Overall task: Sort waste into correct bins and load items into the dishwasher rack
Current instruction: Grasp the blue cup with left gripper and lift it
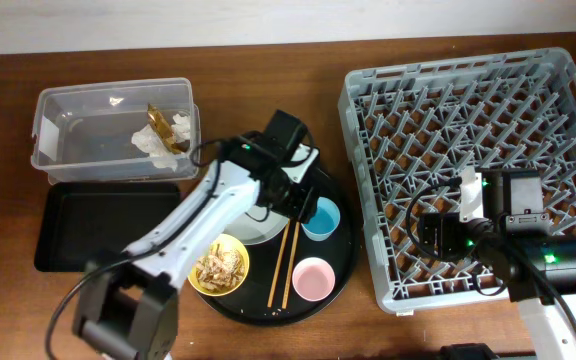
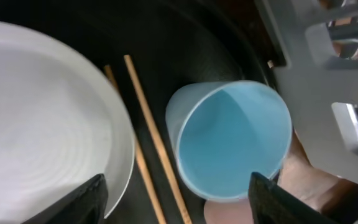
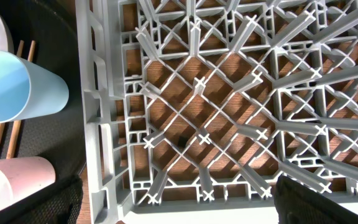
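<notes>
Over the middle of the table, toward its near edge, the left claw [image 2: 178,186] hangs spread wide and empty, its fingers [image 2: 95,199] straddling the blue cup [image 2: 232,140]. That spread looks like a set-up to close on the cup's wall; nothing is pinched yet. The cup stands upright, mouth up, on the right side of the round tray [image 1: 346,250]. That puts it closest to the rack [image 1: 488,120], which makes it a sensible first item to carry over. Just left of it lie the chopsticks [image 2: 154,137], side by side, and beyond them the plate [image 2: 42,112], bare. Nearer the front edge sits the pink cup [image 1: 313,278], also upright. At the tray's left the bowl [image 1: 198,283] holds the scraps [image 1: 221,265], not yet tipped out.

Toward the right edge, the right claw [image 3: 179,202] is likewise wide open with nothing in it. It hovers above the rack's near-left corner, probably placed to receive or steady whatever comes across. The rack holds no dishes.

At the far-left corner the tub [image 1: 68,130] already holds the tissue [image 1: 151,142] and wrapper [image 1: 161,122]. The flat tray [image 1: 98,225] just in front of it is empty, so I judge the scraps belong there.
</notes>
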{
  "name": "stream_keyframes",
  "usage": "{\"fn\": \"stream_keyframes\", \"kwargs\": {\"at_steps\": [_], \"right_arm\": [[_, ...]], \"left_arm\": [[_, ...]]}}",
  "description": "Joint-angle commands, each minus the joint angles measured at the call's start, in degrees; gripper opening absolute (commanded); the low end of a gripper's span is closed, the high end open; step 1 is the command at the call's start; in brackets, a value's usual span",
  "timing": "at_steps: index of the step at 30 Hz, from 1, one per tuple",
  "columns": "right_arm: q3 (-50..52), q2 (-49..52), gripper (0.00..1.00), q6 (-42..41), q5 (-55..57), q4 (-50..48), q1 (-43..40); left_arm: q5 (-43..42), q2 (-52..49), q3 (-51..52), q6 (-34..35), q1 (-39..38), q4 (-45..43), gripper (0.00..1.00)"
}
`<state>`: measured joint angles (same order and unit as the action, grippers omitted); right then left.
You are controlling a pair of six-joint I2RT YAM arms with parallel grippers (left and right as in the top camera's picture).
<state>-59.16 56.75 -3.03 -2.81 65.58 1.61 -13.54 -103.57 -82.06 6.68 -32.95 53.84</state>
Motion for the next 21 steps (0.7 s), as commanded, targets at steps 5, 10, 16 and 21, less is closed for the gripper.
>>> {"fn": "stream_keyframes", "kwargs": {"at_steps": [5, 10, 16, 21], "right_arm": [[-1.1, -0.1, 0.99, -0.5, 0.3, 0.1, 0.3], [-1.1, -0.1, 0.99, -0.4, 0.6, 0.0, 0.3], [-1.2, 0.2, 0.99, -6.0, 5.0, -5.7, -2.8], [-1.2, 5.5, 0.99, 7.6, -40.5, -15.0, -4.3]], "left_arm": [[-0.2, -7.4, 0.5, 0.2, -1.2, -5.7, 0.11], [-0.2, -7.0, -1.2, 0.2, 0.5, -4.8, 0.00], [-15.9, 3.4, -3.4, 4.7, 15.1, -5.1, 0.00], [-60.3, 2.9, -3.3, 4.6, 22.1, -15.6, 0.00]]}}
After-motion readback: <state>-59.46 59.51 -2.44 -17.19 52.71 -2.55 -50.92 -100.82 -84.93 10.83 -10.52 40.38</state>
